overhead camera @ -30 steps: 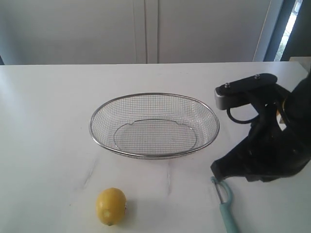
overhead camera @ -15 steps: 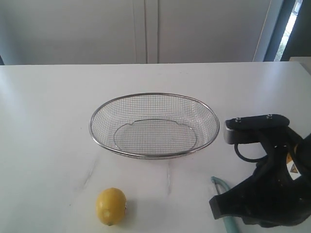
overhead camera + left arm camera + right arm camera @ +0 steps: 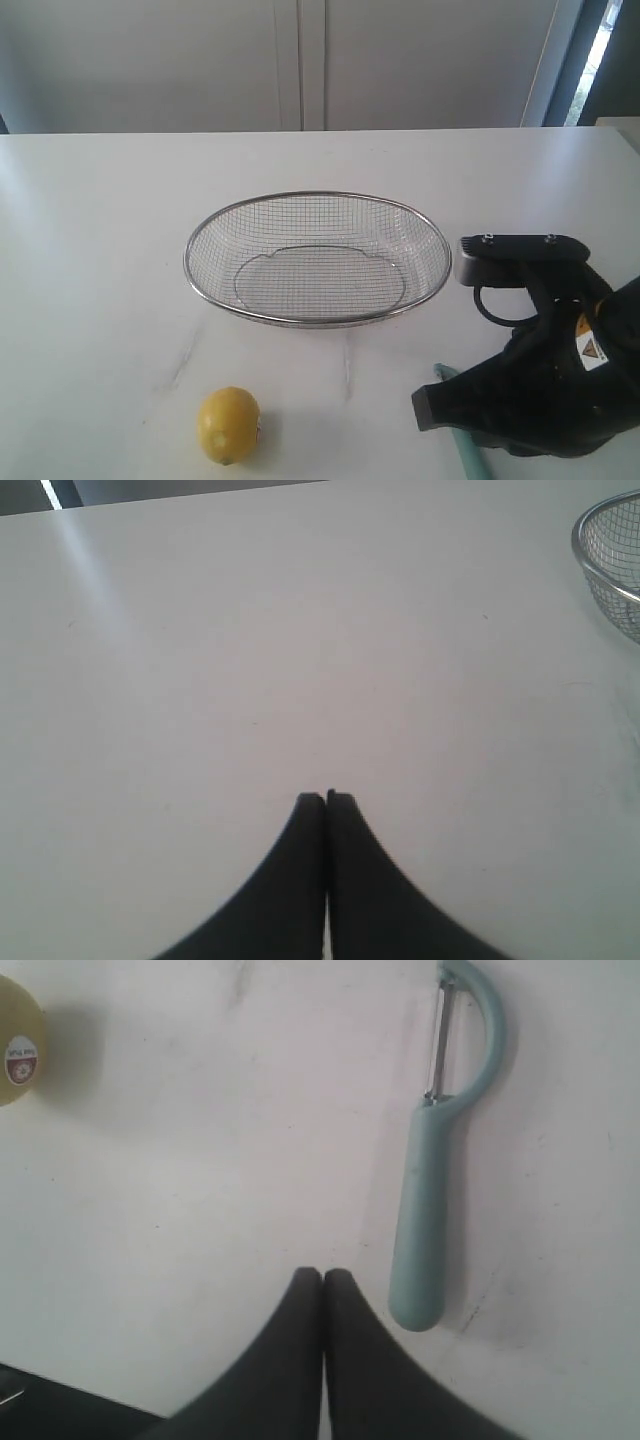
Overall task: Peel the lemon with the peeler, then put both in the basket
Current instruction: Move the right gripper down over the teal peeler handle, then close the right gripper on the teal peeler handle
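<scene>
The yellow lemon [image 3: 229, 425] lies on the white table near the front left, its sticker showing at the edge of the right wrist view as lemon [image 3: 18, 1052]. The pale teal peeler [image 3: 432, 1190] lies flat on the table, blade end away from my right gripper [image 3: 323, 1274], which is shut with nothing in it, just beside the handle's end. In the exterior view only bits of the peeler [image 3: 467, 456] show under the right arm [image 3: 540, 385]. My left gripper [image 3: 326, 799] is shut over bare table. The wire mesh basket [image 3: 318, 197] sits mid-table, with nothing in it.
The table's far edge meets grey cabinet doors [image 3: 300, 60]. The basket rim [image 3: 612, 565] shows at the edge of the left wrist view. A faint seam mark [image 3: 347, 360] runs on the table in front of the basket.
The right arm has come down and forward over the peeler, now covering most of it in the exterior view. Lemon and basket have not moved.
</scene>
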`<action>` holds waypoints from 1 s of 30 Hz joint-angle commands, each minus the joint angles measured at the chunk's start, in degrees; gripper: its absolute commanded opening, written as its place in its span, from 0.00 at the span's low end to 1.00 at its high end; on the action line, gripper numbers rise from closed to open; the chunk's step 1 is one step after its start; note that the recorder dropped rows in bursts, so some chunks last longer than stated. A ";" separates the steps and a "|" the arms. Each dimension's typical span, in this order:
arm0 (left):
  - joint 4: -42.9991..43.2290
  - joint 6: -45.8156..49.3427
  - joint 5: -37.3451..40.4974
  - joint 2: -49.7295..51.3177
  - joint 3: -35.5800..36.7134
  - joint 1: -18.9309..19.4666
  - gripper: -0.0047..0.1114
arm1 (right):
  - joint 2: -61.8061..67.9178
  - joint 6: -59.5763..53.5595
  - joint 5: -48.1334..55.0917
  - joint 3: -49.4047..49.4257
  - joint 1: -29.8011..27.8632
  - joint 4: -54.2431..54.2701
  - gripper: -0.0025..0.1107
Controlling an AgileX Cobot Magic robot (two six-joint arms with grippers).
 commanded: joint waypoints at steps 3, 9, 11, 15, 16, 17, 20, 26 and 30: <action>-0.33 -0.01 -0.06 -0.26 0.21 -0.34 0.04 | -0.03 1.83 0.06 0.20 0.17 0.02 0.07; -0.33 -0.01 -0.06 -0.26 0.21 -0.34 0.04 | 0.73 3.06 -0.19 0.20 0.17 0.05 0.35; -0.33 -0.01 -0.06 -0.26 0.21 -0.34 0.04 | 1.59 3.06 -0.64 0.20 0.17 0.27 0.43; -0.33 -0.01 -0.06 -0.26 0.21 -0.34 0.04 | 4.05 3.06 -1.60 0.20 0.17 0.09 0.45; -0.33 -0.01 -0.06 -0.26 0.21 -0.34 0.04 | 4.72 3.06 -1.72 0.20 0.17 -0.03 0.45; -0.33 -0.01 -0.06 -0.26 0.21 -0.34 0.04 | 5.61 3.06 -1.85 0.20 0.17 -0.41 0.45; -0.33 -0.01 -0.06 -0.26 0.21 -0.34 0.04 | 7.82 3.06 -1.85 0.20 0.17 -2.62 0.45; -0.33 -0.01 0.04 -0.26 0.21 -0.33 0.04 | 11.11 2.96 -3.50 0.20 0.17 -7.69 0.45; -0.33 -0.01 0.04 -0.26 0.21 -0.33 0.04 | 12.04 2.96 -4.78 0.62 0.17 -7.84 0.45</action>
